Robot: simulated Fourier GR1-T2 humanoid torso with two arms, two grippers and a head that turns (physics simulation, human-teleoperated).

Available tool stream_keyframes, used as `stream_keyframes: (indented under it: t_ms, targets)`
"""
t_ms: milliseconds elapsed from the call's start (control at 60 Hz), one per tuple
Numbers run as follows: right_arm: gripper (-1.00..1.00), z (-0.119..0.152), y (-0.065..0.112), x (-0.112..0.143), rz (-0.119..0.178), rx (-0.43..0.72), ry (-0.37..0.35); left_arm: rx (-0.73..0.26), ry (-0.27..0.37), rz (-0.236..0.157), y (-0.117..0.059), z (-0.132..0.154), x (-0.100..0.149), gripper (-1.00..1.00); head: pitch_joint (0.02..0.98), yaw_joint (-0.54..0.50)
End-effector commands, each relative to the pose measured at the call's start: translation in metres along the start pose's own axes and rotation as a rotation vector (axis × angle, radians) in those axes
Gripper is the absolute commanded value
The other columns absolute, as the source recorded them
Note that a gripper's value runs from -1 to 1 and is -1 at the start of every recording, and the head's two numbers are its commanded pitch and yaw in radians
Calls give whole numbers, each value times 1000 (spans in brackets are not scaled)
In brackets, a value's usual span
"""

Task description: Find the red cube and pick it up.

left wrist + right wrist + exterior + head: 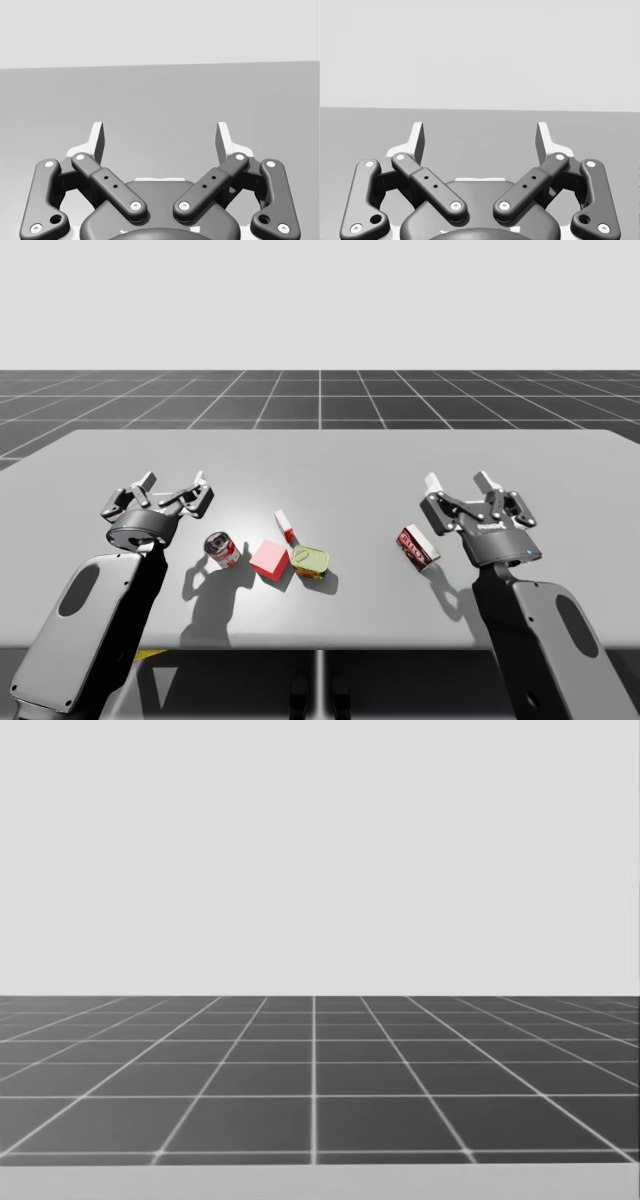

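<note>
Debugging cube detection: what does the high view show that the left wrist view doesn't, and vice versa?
High view: the red cube mid-table, between a red can and a green can, with a small red-and-white box behind it and a dark red box beside the open right claw. Left wrist view: a close look along the left claw, open, with bare surface ahead and nothing between its fingers. Both: the left claw and the grey table.
</note>
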State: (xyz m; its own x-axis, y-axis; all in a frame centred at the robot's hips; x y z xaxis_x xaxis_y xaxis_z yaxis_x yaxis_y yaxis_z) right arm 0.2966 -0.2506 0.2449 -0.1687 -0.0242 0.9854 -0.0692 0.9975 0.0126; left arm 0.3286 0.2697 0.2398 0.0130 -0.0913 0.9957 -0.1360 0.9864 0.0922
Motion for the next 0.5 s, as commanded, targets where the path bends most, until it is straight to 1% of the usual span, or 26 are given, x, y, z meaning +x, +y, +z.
stream_keyframes:
  t_ms: [17, 33, 50, 83, 150, 183, 250, 383, 500]
  targets:
    - [-1000, 2, -2, 0, 3, -33, -45, 3, 0, -3, 0, 0, 0, -1000, 68, -14]
    - [-1000, 2, -2, 1, 6, -26, -43, 3, 0, -3, 0, 0, 0, -1000, 69, -14]
    - [-1000, 2, -3, 1, 2, -20, -43, 3, 0, -3, 0, 0, 0, -1000, 69, -14]
    - [-1000, 2, -4, 3, -15, -21, -39, 4, -1, -3, 0, 0, 0, -1000, 72, -13]
    - [-1000, 1, -5, 4, -6, -27, -28, 5, -1, -4, 0, 0, 0, -1000, 81, -13]
    - [-1000, 0, -6, 3, -9, -29, -21, 4, -1, -4, 0, 0, 0, -1000, 90, -13]
    - [-1000, -1, -6, 2, -2, -38, -18, 4, -1, -5, 0, 0, 0, -1000, 115, -14]
    - [-1000, -1, -6, 1, -1, -40, -17, 4, -1, -6, 0, 0, 0, -1000, 213, -10]
    - [-1000, -2, -6, 0, 5, -39, -12, 4, -1, -7, 0, 0, 0, -1000, 314, 0]
